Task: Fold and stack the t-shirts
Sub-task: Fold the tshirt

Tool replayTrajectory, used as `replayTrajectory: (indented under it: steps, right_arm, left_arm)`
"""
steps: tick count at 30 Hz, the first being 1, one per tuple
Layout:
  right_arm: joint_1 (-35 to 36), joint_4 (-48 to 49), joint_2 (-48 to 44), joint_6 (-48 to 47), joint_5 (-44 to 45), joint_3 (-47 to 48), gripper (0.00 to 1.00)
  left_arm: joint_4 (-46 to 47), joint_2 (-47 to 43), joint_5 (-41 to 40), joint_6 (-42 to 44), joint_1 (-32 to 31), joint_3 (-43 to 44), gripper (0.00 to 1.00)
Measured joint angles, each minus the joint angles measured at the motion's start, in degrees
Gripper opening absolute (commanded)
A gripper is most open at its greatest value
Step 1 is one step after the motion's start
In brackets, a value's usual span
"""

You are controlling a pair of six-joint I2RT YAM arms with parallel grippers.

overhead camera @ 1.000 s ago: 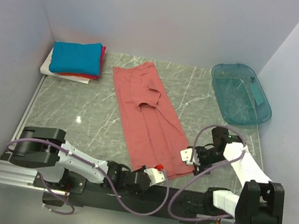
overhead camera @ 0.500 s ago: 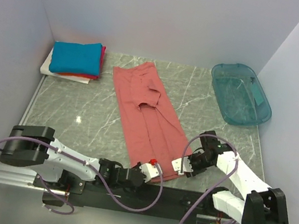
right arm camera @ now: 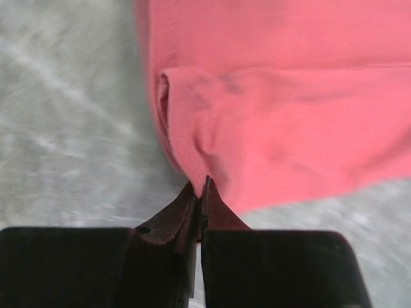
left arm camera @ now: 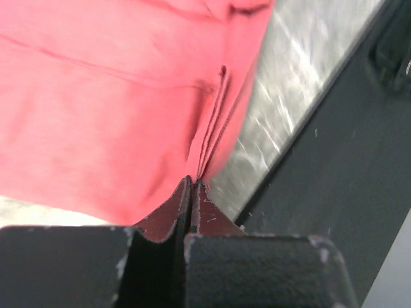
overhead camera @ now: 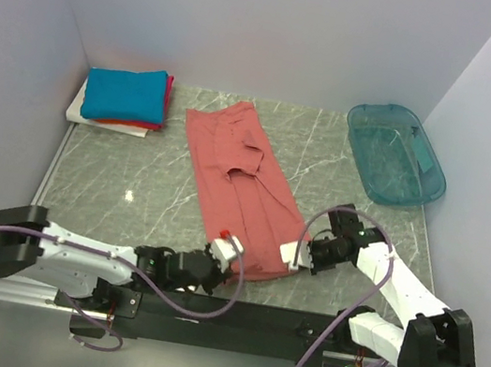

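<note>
A grey marble table (overhead camera: 131, 184) sits between pale walls (overhead camera: 255, 24). The salmon-pink t-shirt (overhead camera: 237, 187) lies flat mid-table, with the folded blue, red and white t-shirts (overhead camera: 125, 98) stacked well to its left and a teal bin (overhead camera: 393, 154) to its right. The left gripper (overhead camera: 233, 241) and right gripper (overhead camera: 293, 257) each pinch its near hem tight, at opposite corners

The salmon-pink t-shirt (overhead camera: 237, 177) is matt cloth, the table (overhead camera: 133, 173) glossy marbled stone.
</note>
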Motion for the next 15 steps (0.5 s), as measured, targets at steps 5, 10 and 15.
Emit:
replayTrajectory:
  steps: [5,10,15]
  right_arm:
    - [0.0,-0.55,4.81,6.64,-2.49,11.45,0.0]
    - [0.72,3.5,15.3,15.98,-2.99,23.63,0.0]
    - [3.13,8.17,28.72,26.93,-1.99,37.09,0.0]
  left_arm:
    - [3.06,-8.61,1.79,-1.7,9.18,-3.26,0.01]
    - [6.88,-11.78,4.02,-2.49,20.9,-5.99,0.01]
    - [9.27,-8.96,6.27,-2.01,30.45,-5.62,0.01]
